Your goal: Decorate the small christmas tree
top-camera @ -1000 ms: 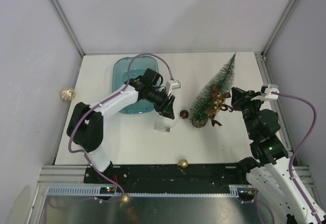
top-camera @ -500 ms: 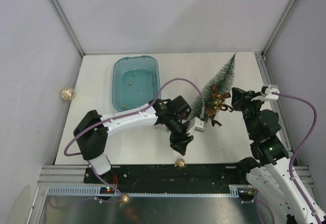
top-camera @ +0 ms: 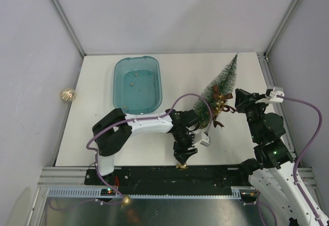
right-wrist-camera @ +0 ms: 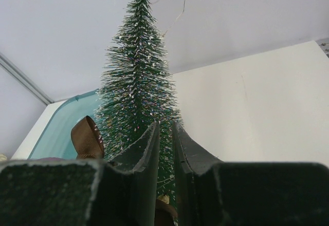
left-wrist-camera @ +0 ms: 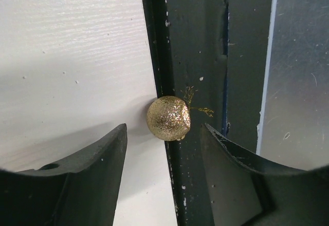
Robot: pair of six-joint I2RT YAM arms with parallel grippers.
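At the near edge of the worktop (top-camera: 97,87), a gold glitter ball (left-wrist-camera: 168,118) sat half on the white board and half on the dark rail (left-wrist-camera: 195,41), its thread loop pointing toward the rail. The left gripper (top-camera: 183,157), much the nearer one, hung directly over it with jaws wide, one on each side and neither touching. The small christmas tree (top-camera: 218,95) stood upright, well apart, toward the right edge. The right gripper (right-wrist-camera: 164,128) hung just clear of its bristles, jaws a narrow slit; whether it pinched anything could not be told.
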